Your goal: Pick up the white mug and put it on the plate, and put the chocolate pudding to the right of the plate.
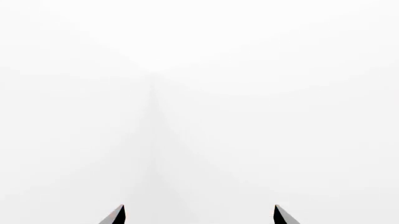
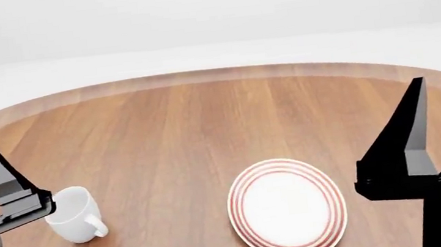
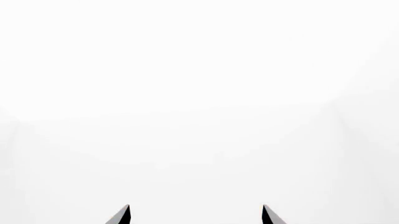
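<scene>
Two things sat on the round wooden bench [image 2: 204,125], its brown grain running away from the robot. The white mug [image 2: 74,214] was glossy ceramic, slightly tapered, upright, its loop handle turned toward the robot and the plate; I could not see into it. The plate [image 2: 287,208], a round white disc ringed with thin red bands, lay well apart to the mug's right with nothing on it. The chocolate pudding was nowhere in sight. The left tool [image 1: 199,215] stood just beside the mug, the right tool [image 3: 195,215] beside the plate; both black, pointed pairs of fingers were spread apart, gripping nothing.
</scene>
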You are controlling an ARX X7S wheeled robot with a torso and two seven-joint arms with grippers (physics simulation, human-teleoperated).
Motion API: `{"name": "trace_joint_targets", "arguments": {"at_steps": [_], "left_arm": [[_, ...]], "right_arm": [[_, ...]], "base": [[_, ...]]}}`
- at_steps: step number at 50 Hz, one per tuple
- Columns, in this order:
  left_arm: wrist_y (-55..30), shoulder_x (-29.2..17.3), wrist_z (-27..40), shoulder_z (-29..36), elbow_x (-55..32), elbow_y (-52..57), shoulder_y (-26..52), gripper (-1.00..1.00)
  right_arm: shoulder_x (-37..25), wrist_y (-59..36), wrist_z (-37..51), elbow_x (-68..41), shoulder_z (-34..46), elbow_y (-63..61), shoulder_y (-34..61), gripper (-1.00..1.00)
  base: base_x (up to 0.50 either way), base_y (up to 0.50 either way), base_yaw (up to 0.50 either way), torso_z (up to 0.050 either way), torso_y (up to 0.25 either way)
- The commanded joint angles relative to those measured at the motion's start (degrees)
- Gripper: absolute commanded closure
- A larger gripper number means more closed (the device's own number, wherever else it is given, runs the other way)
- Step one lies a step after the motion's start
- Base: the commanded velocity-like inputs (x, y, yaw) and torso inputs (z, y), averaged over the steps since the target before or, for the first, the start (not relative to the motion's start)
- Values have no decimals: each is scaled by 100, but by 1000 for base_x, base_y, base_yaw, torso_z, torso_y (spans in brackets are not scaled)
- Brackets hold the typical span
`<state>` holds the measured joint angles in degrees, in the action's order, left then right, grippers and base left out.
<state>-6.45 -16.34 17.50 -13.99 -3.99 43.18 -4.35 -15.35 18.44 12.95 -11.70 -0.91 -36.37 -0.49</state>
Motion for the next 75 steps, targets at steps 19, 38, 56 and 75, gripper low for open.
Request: {"name": "trace_joint_targets", "arguments": {"at_steps": [19,38,56,75], "left_arm": [[-449,-14,-51,201,371,-103,92,-100],[-4051,661,33,781,-927,-254,1457,-100],[-6866,1611,1686,354,-1353,-1111,3920,-100],[-5446,1598,4659,656,-2882,-3512,4786,-100]], "right_arm": [[48,36,-45,103,-67,39,-19,-100],[25,95,-43,110,67,124,-64,-100],[-12,111,-15,82,142,128,-64,-100],[-49,143,14,31,204,170,-64,-100]], "base": [[0,0,0,2,-153],[0,0,0,0,-6],[0,0,0,0,0],[0,0,0,0,0]]}}
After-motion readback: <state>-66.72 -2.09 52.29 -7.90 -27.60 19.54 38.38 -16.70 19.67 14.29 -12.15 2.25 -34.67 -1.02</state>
